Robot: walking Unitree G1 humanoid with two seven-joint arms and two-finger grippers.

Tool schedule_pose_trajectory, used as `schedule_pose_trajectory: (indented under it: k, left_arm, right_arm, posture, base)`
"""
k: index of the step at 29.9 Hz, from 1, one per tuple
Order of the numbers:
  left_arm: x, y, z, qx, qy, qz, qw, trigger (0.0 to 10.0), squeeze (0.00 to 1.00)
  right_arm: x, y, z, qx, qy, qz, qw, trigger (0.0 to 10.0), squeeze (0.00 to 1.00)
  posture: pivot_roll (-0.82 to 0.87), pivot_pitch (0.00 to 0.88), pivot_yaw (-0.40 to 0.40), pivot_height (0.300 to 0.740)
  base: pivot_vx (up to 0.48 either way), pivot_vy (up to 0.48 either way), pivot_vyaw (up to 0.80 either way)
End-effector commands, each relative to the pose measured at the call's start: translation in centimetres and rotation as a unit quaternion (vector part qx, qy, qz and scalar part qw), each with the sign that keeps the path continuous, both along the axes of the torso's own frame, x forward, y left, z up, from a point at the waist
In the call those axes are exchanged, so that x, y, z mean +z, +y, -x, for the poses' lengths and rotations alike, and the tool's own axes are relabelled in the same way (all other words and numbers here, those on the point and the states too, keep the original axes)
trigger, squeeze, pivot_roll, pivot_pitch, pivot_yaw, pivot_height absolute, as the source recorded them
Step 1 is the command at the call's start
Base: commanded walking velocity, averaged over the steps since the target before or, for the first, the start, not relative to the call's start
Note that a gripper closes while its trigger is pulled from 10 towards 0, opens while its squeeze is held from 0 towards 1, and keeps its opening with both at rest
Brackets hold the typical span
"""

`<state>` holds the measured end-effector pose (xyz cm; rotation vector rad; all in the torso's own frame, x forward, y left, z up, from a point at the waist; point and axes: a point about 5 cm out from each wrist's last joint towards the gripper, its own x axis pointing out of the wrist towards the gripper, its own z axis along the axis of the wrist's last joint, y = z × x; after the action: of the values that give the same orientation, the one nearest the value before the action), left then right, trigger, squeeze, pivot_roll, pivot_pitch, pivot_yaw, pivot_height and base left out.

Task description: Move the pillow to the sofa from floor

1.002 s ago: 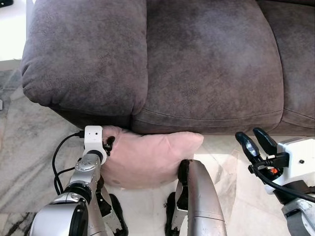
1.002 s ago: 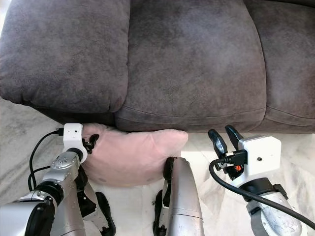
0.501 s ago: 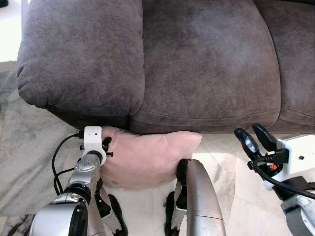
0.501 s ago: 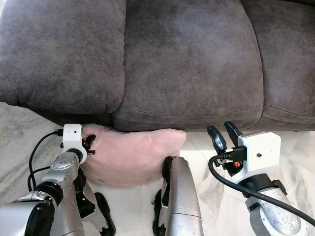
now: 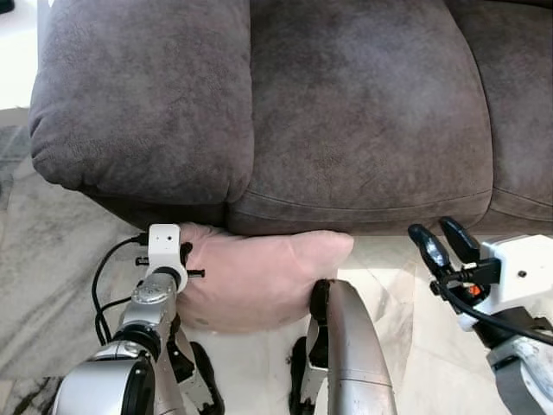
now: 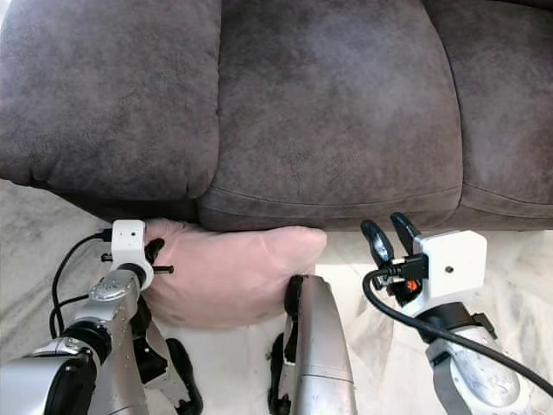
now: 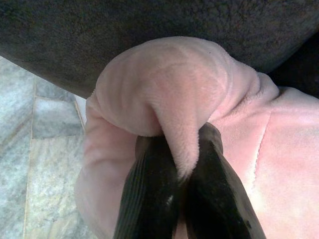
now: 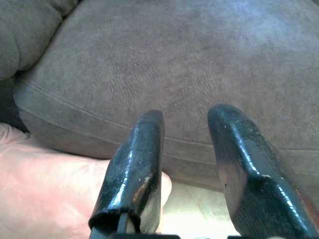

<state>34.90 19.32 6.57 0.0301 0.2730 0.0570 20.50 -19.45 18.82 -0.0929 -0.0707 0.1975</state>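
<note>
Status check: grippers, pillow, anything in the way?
Left gripper shut on pillow corner. Right gripper open, clear. Pillow on floor against sofa front.

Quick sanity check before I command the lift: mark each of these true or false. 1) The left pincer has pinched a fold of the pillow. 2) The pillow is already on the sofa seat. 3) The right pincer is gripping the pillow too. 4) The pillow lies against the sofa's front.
1) True. The left pincer is shut on a fold of the pink pillow.
2) False. The pillow sits low at the foot of the sofa, below the seat cushion, not on it.
3) False. The right pincer is open and holds nothing, off to the pillow's right.
4) True. Its upper edge tucks under the sofa's front edge.
</note>
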Motion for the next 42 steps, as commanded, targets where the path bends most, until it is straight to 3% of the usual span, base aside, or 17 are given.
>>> schedule_pose_trajectory:
  k: [1, 9, 10, 19, 42]
  left_arm:
    - [-2.0, 0.3, 1.4, 0.008, 0.036, 0.003, 0.999, 0.0, 0.00]
    - [-1.9, 0.3, 1.5, 0.008, 0.023, 0.006, 1.000, 0.0, 0.00]
    - [-1.8, 0.4, 1.5, 0.013, 0.014, 0.007, 1.000, 10.0, 0.00]
    - [-1.3, 0.8, 2.2, 0.030, -0.045, -0.005, 0.998, 10.0, 0.00]
    - [-0.1, 0.9, 1.4, 0.021, -0.067, 0.001, 0.998, 10.0, 0.00]
  right_arm:
    - [-0.7, -0.3, 0.2, -0.010, 0.015, 0.000, 1.000, 10.0, 0.00]
    - [-1.3, -0.1, -0.5, -0.013, 0.010, -0.006, 1.000, 10.0, 0.00]
    - [-1.6, 0.0, -0.6, -0.015, 0.011, -0.008, 1.000, 10.0, 0.00]
    - [-2.4, 0.7, -1.9, -0.020, 0.002, -0.023, 1.000, 10.0, 0.00]
    - [-3.8, 1.3, -3.3, -0.026, -0.006, -0.042, 0.999, 10.0, 0.00]
  posture:
    - [-0.20, 0.412, -0.153, 0.509]
    - [-0.17, 0.381, -0.125, 0.509]
    - [-0.16, 0.371, -0.117, 0.509]
    - [-0.12, 0.333, -0.083, 0.509]
    - [-0.07, 0.292, -0.036, 0.509]
  base:
    - [0.000, 0.000, 0.00]
    - [0.000, 0.000, 0.00]
    - [0.000, 0.000, 0.00]
    - [0.000, 0.000, 0.00]
    - [-0.231, 0.000, 0.00]
